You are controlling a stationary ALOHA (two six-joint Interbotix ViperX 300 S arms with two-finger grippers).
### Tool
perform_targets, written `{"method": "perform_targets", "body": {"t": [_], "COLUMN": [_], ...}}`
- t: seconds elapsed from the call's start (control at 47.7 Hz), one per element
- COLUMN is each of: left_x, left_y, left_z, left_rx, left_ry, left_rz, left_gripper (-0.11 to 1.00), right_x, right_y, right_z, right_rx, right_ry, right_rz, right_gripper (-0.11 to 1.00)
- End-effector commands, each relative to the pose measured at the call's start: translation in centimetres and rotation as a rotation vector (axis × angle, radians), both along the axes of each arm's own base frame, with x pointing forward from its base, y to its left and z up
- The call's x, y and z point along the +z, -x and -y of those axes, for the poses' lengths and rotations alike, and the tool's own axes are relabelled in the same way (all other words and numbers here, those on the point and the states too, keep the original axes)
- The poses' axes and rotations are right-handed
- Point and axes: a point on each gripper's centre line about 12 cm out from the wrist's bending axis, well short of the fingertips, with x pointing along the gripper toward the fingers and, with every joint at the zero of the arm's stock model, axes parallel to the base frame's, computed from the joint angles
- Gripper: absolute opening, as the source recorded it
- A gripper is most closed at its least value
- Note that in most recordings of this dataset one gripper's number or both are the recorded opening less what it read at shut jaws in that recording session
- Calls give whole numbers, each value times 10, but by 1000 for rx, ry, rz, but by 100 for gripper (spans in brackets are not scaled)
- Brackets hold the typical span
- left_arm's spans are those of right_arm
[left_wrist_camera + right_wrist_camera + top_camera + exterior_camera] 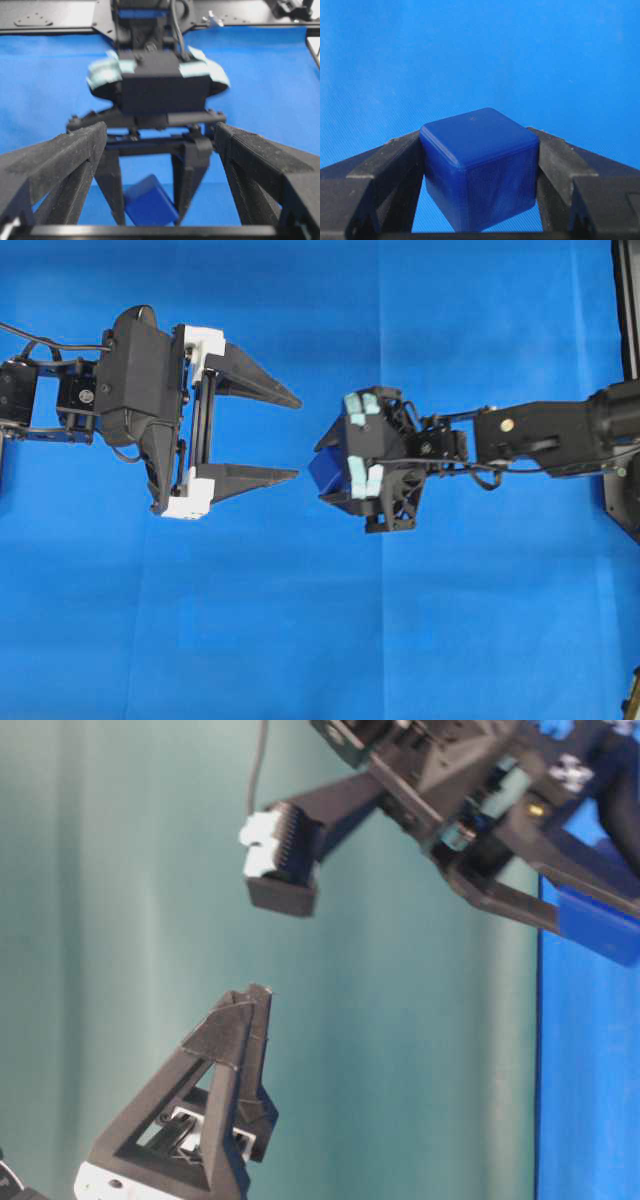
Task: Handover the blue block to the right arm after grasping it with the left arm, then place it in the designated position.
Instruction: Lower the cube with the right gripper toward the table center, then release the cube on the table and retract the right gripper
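Your right gripper [335, 472] clamped on the blue block [327, 471], your left gripper [292, 437] wide open, empty, just beside it, blue cloth [300, 640] beneath

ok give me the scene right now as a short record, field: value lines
block: blue block, clamped between the right end effector's fingers, off the cloth
right end effector: shut on the block, pointing down toward the cloth
left end effector: open, empty, facing the right one with a gap between them
handover: block already with the right arm
placement: not yet done
surface: blue cloth
target spot: no marked spot visible in any view
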Motion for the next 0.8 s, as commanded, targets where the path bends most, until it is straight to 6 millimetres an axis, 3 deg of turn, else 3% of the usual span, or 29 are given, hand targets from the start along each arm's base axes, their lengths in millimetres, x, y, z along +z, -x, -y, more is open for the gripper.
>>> {"method": "perform_targets", "body": {"t": [0.0,0.315,0.776], "left_x": [15,15,16], "left_y": [1,1,1], "left_z": [1,1,2], "left_rx": [-3,-3,-4], "left_ry": [2,2,5], "left_rz": [41,41,43], "left_gripper": [90,90,90], "right_x": [8,-23,-26], "right_y": [-13,-27,-30], "right_z": [-3,-5,-11], "right_rx": [1,-15,-12], "right_ry": [-11,-35,-51], "right_rz": [47,28,29], "right_gripper": [48,48,48]}}
